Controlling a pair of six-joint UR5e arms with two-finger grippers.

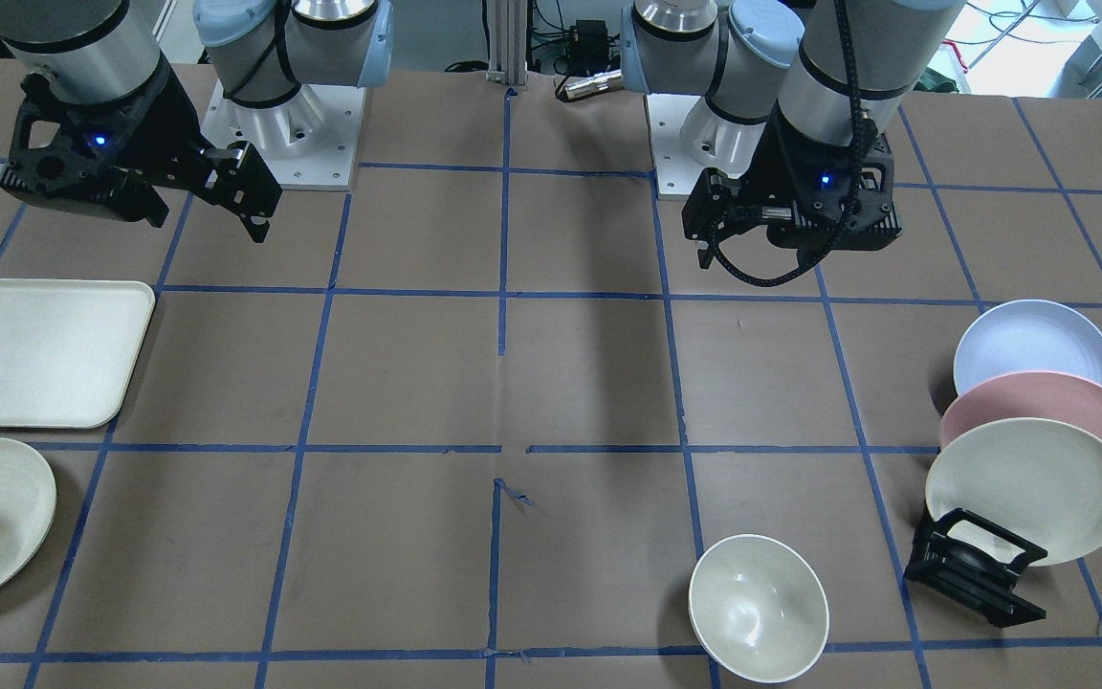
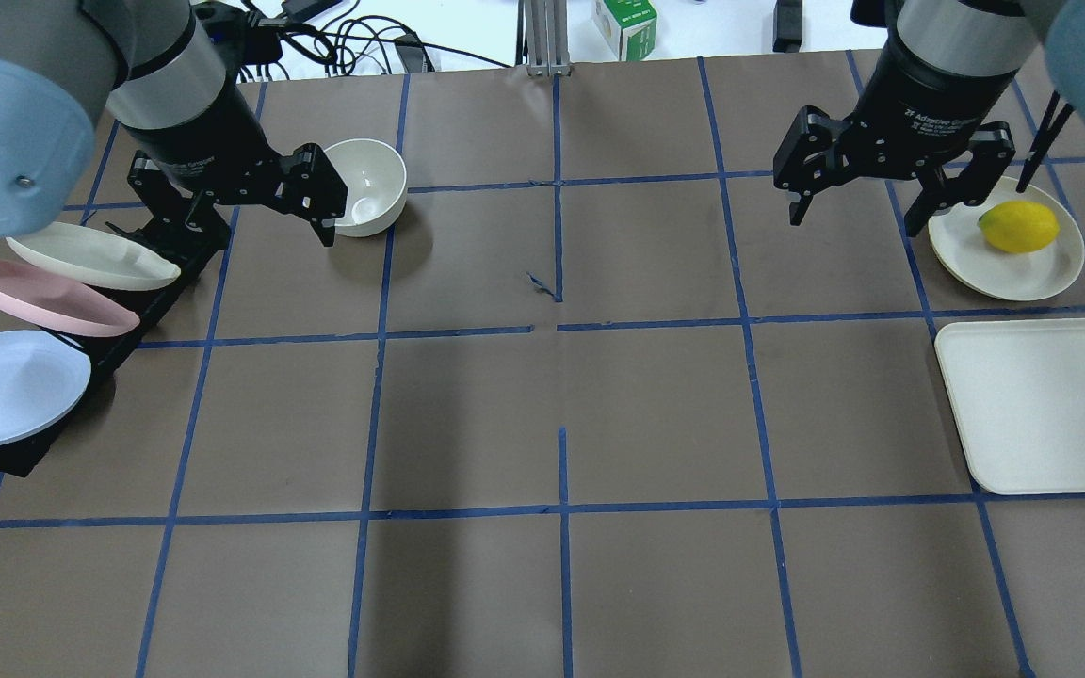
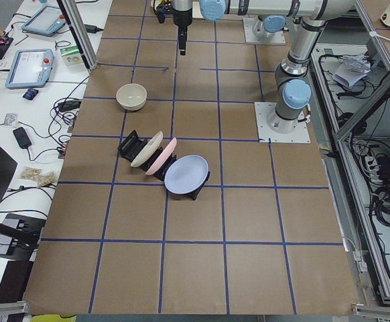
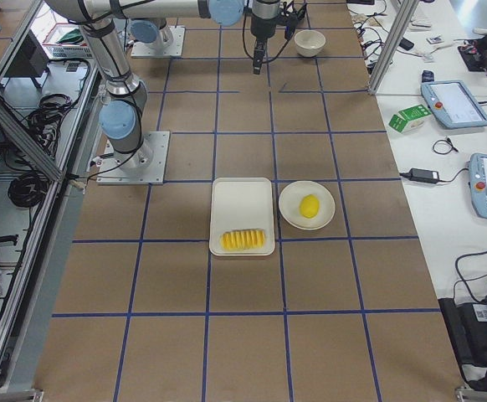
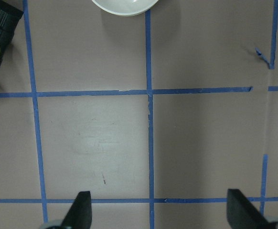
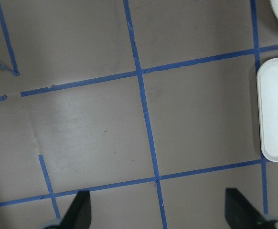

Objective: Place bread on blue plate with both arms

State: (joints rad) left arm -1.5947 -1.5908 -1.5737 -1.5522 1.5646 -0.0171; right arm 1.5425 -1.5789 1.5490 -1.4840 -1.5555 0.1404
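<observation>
Bread (image 4: pixel 243 240) sits at the right end of the table, along the outer edge of the white tray (image 4: pixel 242 197), untouched. Blue plate (image 2: pixel 6 386) is at the far left end, tilted in the black rack (image 1: pixel 977 565), in the slot nearest the robot base, with the pink plate (image 1: pixel 1039 411) overlapping its rim and the cream plate (image 1: pixel 1029 488) beyond that. Right gripper (image 2: pixel 855 221) and left gripper (image 2: pixel 232 221) both hang above the table, jaws wide open, holding nothing.

Risks as I see them:
- Pulling the blue plate out could drag the pink one or shift the rack, since the rims overlap.
- The ridged loaf may split or sag if pinched mid-length.
- The yellow fruit (image 2: pixel 1018 226) on the small plate just beyond the tray is a similar colour, so it's a mis-pick hazard.

Visibility: the bread is cut off in the overhead and front views. It's whole only in the right side view, and small there. I can't tell whether it's one piece or loose slices. Neither wrist camera shows the bread or the blue plate. The rack slots are hidden by the plates.
</observation>
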